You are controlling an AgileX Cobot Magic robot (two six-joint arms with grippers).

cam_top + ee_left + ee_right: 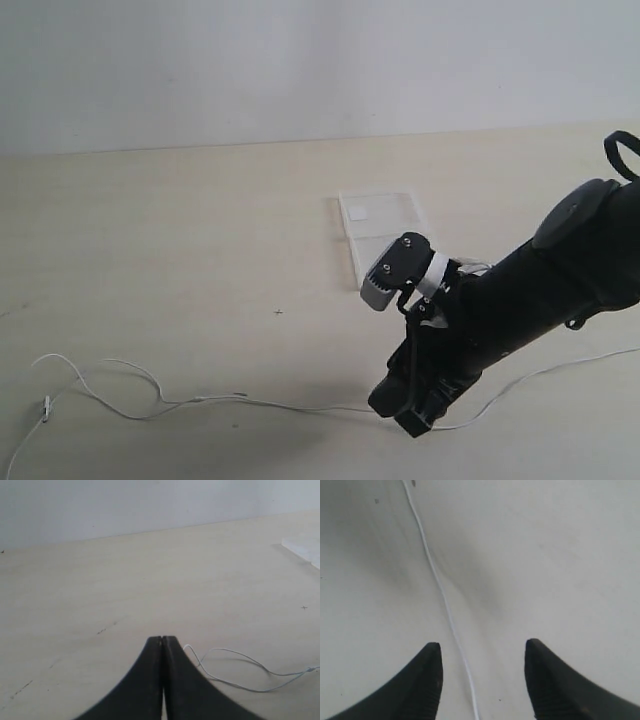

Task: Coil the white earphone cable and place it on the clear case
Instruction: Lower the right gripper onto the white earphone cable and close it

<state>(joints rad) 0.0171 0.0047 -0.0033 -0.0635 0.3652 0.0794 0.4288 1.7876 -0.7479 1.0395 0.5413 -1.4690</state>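
Observation:
The white earphone cable lies uncoiled along the table's front, looping at the left and running right past the black right arm. The clear case lies flat behind it, with a white sticker near its far left corner. My right gripper hangs low over the cable. In the right wrist view this gripper is open, and the cable runs on the table between its fingers, touching neither. My left gripper is shut and empty; a cable loop lies beside it. It does not show in the exterior view.
The beige table meets a pale wall at the back. A corner of the clear case shows in the left wrist view. The right arm's body covers the case's near right corner. A small inline piece sits on the cable at the left.

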